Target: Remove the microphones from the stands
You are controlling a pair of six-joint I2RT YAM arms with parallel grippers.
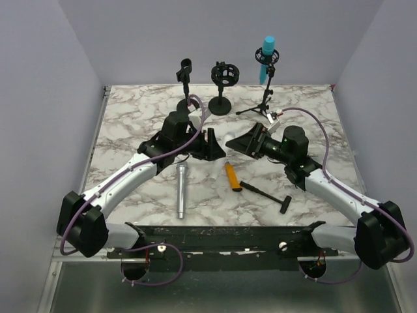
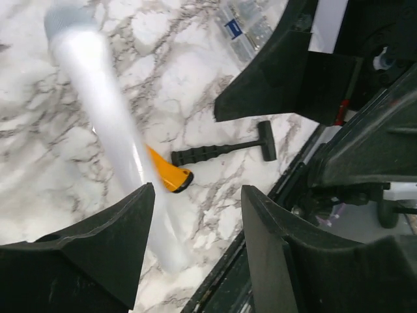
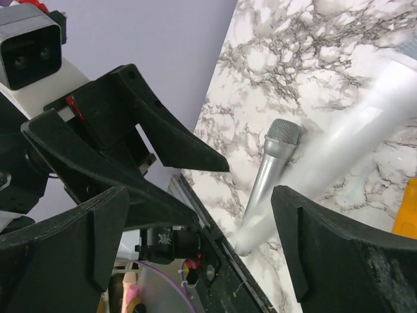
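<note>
Top external: teal microphone [image 1: 267, 52] sits in its stand [image 1: 265, 94], bench's far right; silver microphone [image 1: 180, 189] lies by the near edge. Left wrist: left gripper [image 2: 197, 192] jaws apart, empty. Right wrist: right gripper [image 3: 201, 195] spread wide, nothing clamped. Barrel likely rigid, slick; grip mid-body.

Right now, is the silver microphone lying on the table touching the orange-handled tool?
Apart. The top view shows bare marble between the silver microphone and the orange-handled tool.

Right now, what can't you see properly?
Left wrist: white mic blurred; held or loose, can't tell.
Left wrist: orange tool half hidden behind it.
Right wrist: orange tool cut off by right edge.
Top: white mic mostly hidden between left gripper and right gripper.
</note>
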